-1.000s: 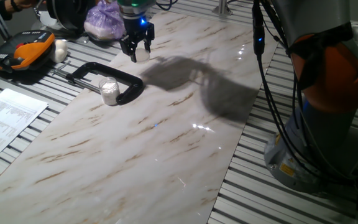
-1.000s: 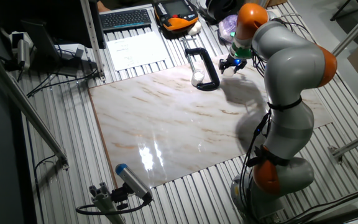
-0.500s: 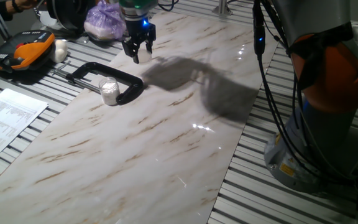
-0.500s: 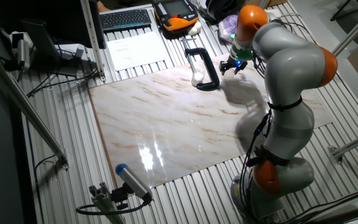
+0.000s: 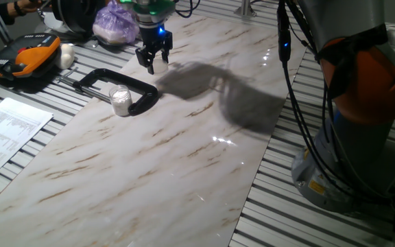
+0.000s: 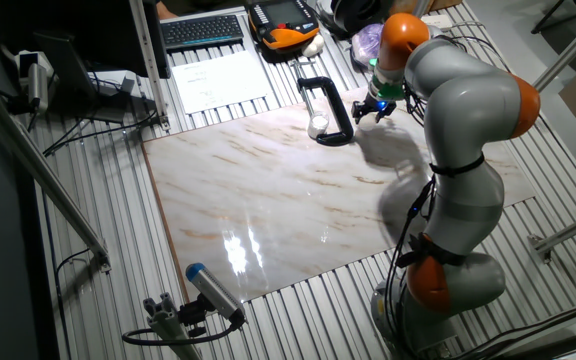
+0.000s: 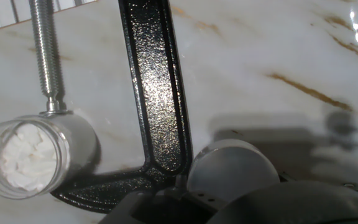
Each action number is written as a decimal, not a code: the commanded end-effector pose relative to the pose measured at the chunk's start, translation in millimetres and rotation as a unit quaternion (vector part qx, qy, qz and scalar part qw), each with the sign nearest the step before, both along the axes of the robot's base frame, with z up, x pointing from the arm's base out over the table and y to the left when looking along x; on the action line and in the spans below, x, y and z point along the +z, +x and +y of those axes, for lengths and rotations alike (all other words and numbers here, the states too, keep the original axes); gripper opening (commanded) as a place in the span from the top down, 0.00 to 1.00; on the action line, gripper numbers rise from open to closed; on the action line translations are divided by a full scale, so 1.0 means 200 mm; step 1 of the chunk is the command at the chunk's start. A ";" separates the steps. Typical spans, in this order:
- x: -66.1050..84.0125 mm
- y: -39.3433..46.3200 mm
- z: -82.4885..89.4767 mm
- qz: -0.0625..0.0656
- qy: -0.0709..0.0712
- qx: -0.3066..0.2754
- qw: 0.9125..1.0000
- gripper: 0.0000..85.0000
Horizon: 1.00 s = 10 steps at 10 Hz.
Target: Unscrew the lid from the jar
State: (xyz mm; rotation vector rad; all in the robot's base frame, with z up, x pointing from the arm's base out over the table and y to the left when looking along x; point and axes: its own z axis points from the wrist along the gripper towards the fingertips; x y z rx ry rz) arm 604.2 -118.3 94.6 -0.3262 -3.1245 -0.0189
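The jar (image 5: 120,100) stands open on the marble, pinched in a black C-clamp (image 5: 140,89). In the hand view the jar (image 7: 25,157) shows its whitish contents, with the clamp's screw pressing on its side. My gripper (image 5: 152,62) hangs to the right of the clamp, a little above the marble. It is shut on the lid (image 7: 230,172), a round translucent cap that sits close under the hand camera, clear of the jar. From the other fixed view the gripper (image 6: 372,107) is just right of the clamp (image 6: 333,108) and the jar (image 6: 318,125).
A purple bag (image 5: 115,22) lies behind the gripper. A white lump (image 5: 66,55) and an orange-black device (image 5: 20,58) sit at the far left, a printed sheet (image 5: 9,130) at the left edge. The robot's base (image 5: 362,103) stands at the right.
The gripper has turned a little and shifted slightly, keeping the lid in its grip. The jar and clamp have not moved.
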 end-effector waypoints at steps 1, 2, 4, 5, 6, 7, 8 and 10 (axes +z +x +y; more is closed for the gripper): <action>-0.01 0.000 0.00 0.000 -0.001 0.000 1.000 1.00; -0.01 -0.002 0.00 0.000 0.000 0.000 1.000 1.00; -0.04 -0.007 0.00 0.000 0.001 -0.001 1.000 1.00; -0.06 -0.007 0.00 -0.001 0.001 -0.001 1.000 1.00; -0.07 -0.008 0.00 -0.002 0.001 -0.001 1.000 1.00; -0.07 -0.010 0.00 -0.002 0.001 -0.001 1.000 1.00; -0.08 -0.012 0.00 -0.001 0.001 -0.002 1.000 1.00; -0.11 -0.019 0.00 -0.005 0.000 -0.003 1.000 1.00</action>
